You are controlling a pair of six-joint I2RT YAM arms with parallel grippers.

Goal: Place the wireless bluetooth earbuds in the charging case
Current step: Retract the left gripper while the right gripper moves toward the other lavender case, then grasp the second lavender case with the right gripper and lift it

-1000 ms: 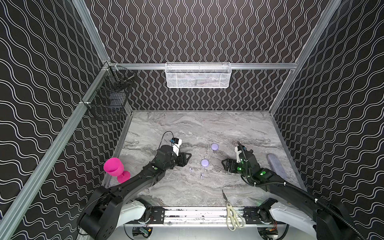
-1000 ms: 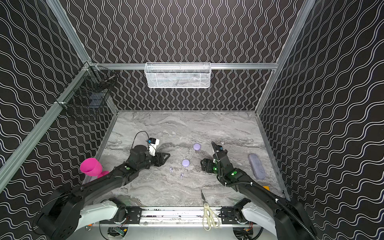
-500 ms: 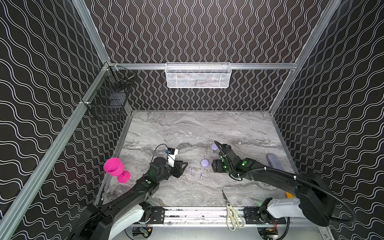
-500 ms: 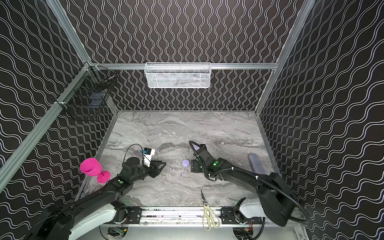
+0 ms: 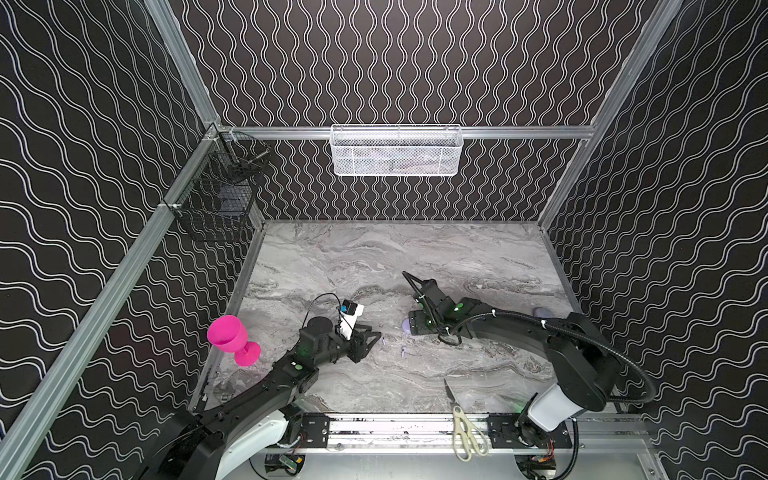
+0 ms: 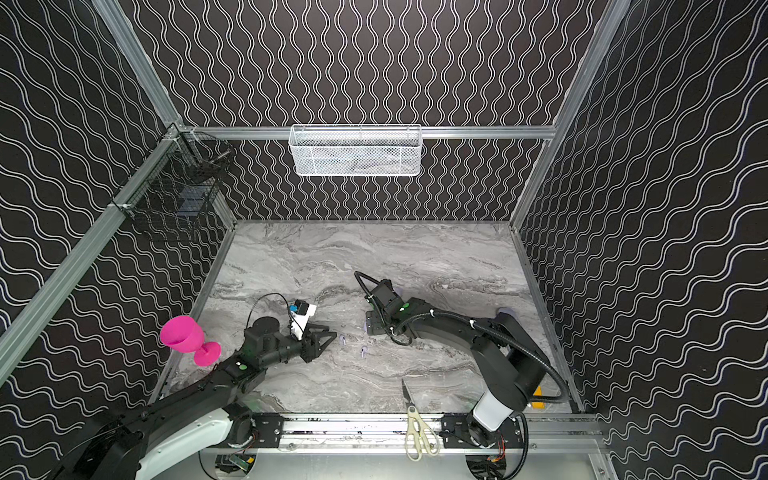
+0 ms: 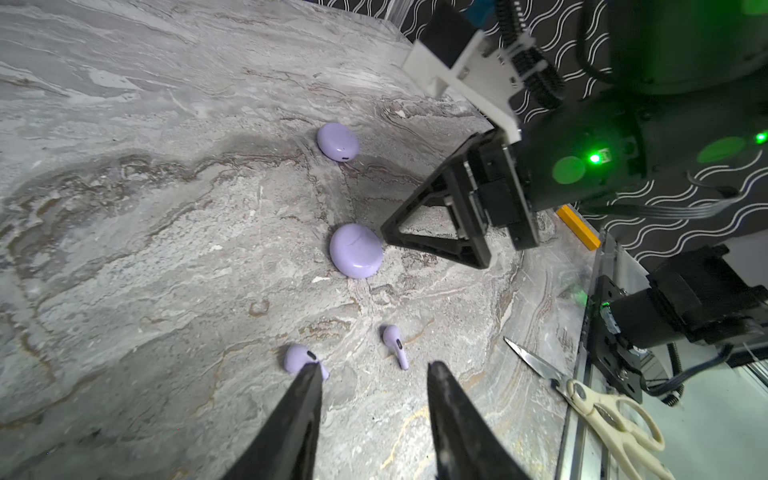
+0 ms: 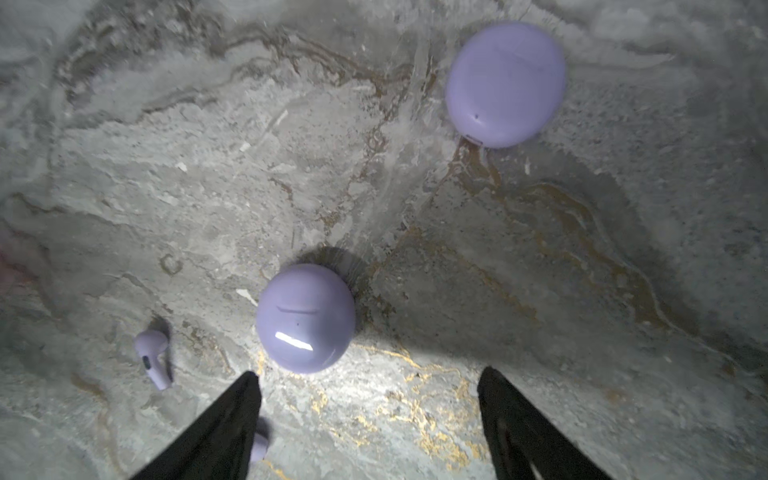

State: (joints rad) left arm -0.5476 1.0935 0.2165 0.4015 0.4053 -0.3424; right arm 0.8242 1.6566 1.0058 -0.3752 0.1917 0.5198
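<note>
Lavender case point(image 8: 305, 318): right end effector point(image 8: 368, 372) is approaching it, jaws spread; left end effector point(image 7: 374, 365) spread, empty.

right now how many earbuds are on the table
2. The first earbud lies loose ahead of the left end effector; the second earbud is partly behind one of its fingers. More may be hidden.

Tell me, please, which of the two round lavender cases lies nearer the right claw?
The round lavender case just ahead of the right claw; the other case sits farther off.
</note>
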